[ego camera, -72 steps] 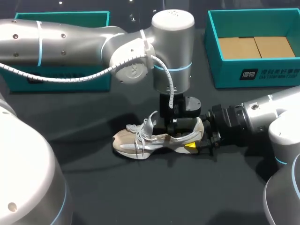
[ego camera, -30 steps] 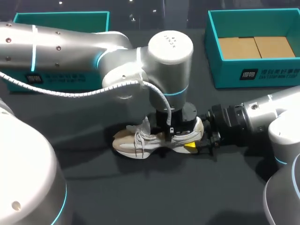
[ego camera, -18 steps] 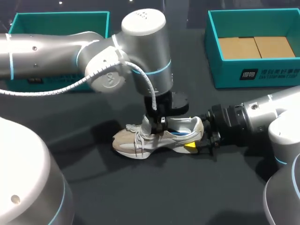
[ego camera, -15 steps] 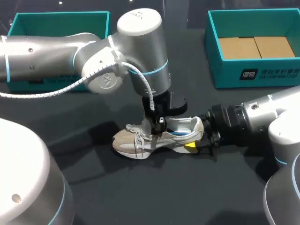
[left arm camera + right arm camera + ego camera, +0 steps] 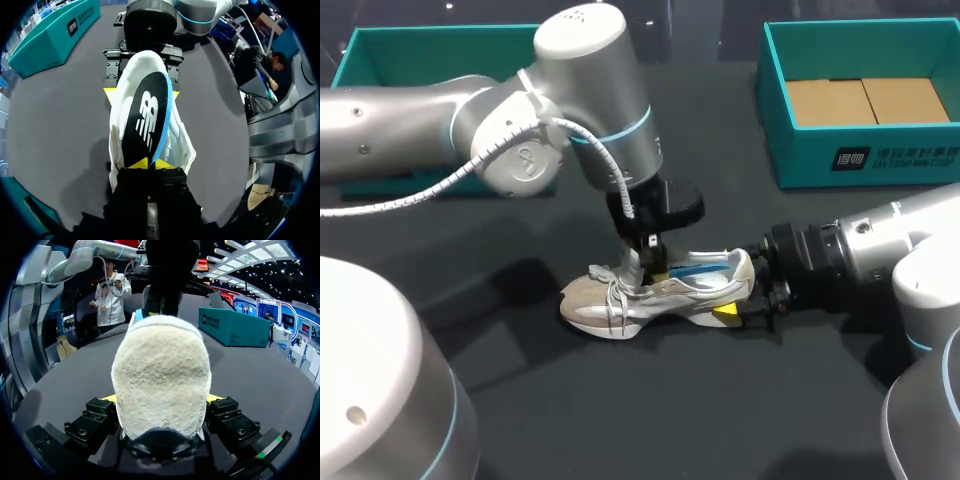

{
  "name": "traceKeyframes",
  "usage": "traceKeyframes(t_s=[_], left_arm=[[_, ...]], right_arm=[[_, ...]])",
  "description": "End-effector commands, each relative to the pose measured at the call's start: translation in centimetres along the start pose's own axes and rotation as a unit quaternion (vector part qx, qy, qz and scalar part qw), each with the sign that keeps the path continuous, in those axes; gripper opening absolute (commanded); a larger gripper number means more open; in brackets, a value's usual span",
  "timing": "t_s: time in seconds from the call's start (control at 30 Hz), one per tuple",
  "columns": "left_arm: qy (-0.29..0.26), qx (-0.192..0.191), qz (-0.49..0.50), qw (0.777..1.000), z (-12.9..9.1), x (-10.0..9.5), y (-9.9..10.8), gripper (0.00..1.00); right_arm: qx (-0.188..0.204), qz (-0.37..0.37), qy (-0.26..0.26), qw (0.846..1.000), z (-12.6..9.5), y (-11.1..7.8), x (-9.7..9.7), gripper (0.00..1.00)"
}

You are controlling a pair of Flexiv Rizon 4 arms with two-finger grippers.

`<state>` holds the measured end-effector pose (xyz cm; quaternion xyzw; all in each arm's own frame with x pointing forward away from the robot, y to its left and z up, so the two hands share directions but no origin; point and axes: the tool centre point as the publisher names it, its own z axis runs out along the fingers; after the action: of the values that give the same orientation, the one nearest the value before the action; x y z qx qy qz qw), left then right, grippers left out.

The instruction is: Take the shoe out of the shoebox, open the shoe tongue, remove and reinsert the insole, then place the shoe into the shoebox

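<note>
Left jaws pinch the insole (image 5: 145, 120) over the shoe (image 5: 605, 303), right jaws apparently clamping its heel.

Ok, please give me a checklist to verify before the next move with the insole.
1. Left jaws shut on insole: ok.
2. Right jaws clamp heel of shoe: ok.
3. Insole out of shoe: not ok, its heel end lies inside.
4. Shoe upright on table: ok.
5. Tongue open wide enough: cannot tell, it is hidden.
6. Shoebox open: ok.
</note>
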<state>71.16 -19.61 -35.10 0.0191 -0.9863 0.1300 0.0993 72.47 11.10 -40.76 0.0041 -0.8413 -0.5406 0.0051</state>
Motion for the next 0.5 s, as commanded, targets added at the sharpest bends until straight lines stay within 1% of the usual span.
traceKeyframes(t_s=[0.03,0.13,0.3,0.5], left_arm=[[0.007,0.013,0.002,1.0,-0.5,0.0,0.8,0.0],[0.004,0.019,0.005,1.0,-0.6,0.3,0.2,0.0],[-0.005,0.029,0.011,1.0,-0.7,0.5,-1.5,0.0],[-0.029,0.053,-0.007,0.998,-1.1,-0.2,-3.8,0.0]], right_arm=[[0.002,0.0,0.0,1.0,0.0,-0.1,0.0,0.0],[0.002,0.0,0.0,1.0,0.0,-0.1,0.0,0.0],[0.002,0.0,0.0,1.0,0.0,-0.1,0.0,0.0],[0.002,0.0,0.0,1.0,0.0,-0.1,0.0,0.0]])
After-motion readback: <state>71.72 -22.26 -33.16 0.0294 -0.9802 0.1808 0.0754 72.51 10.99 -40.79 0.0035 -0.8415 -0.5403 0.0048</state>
